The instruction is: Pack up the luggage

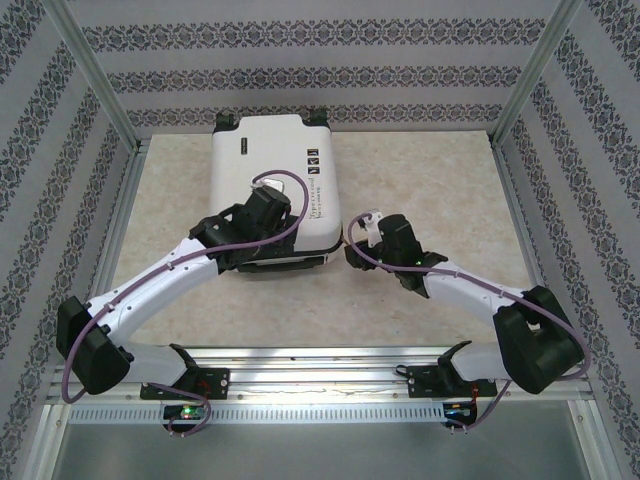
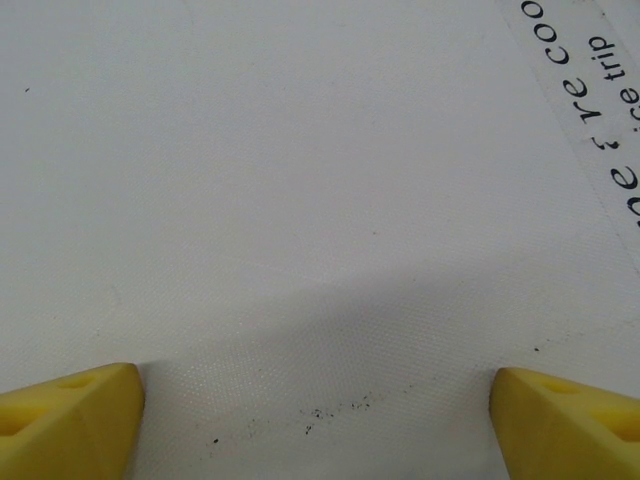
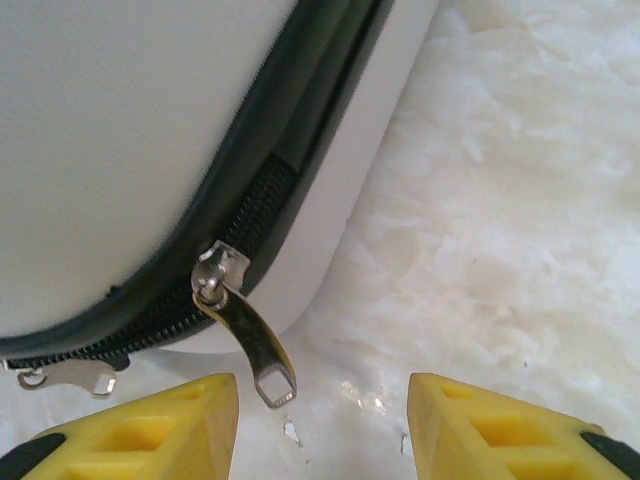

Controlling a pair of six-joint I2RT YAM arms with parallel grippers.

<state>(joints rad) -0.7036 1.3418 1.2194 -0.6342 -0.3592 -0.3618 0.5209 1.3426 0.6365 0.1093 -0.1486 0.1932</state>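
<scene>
The luggage (image 1: 272, 185) lies shut on the table (image 1: 430, 200). Its zip pull (image 3: 250, 340) hangs just ahead of the right gripper (image 3: 322, 420), close to one finger. Those jaws are spread and empty. The left gripper (image 2: 318, 430), spread too, is over the lid.

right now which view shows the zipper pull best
The right wrist view: the zipper pull hangs close up at the luggage corner. In top external it is too small to tell; the left wrist faces the white lid.
</scene>
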